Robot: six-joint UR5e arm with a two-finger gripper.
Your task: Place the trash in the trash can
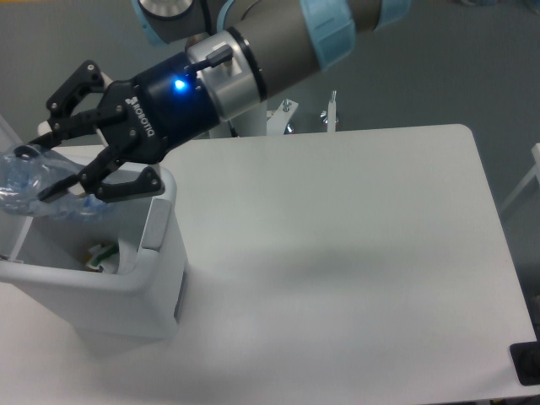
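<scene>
Gripper (34, 173) sitting at far left of frame, upper-middle height, fingers clenched on crushed clear plastic bottle (29, 181). Black fingers (59, 181) pinching bottle from above and below; bottle looking blurred, bluish-clear, lying roughly sideways, left end nearly reaching frame edge. Bottle hanging above open mouth of trash can (156, 278), over its left part, not touching rim as far as visible. Blue light (178, 83) glowing on black gripper body, silver wrist collar just right of it, grey arm (270, 42) with pale blue ring running up toward top centre of frame.

Trash can occupying lower left of frame, white, rounded edges, grey panel (154, 224) showing on inner right wall near rim. Lid (7, 126) standing open at far left edge, only a sliver visible behind bottle. Inside can, bottom showing something small with white and green (99, 253); too small to identify, cannot tell whether wrapper.

White table (354, 253) filling centre and right of frame, can resting on its left portion. Faint shadow lying on tabletop around centre. Robot base column (253, 126) standing behind table at upper centre, partly hidden by arm, with small metal brackets (329, 110) just right of it at table's far edge. Dark object (527, 363) peeking in at lower right corner. Grey floor showing beyond table across top and right.
</scene>
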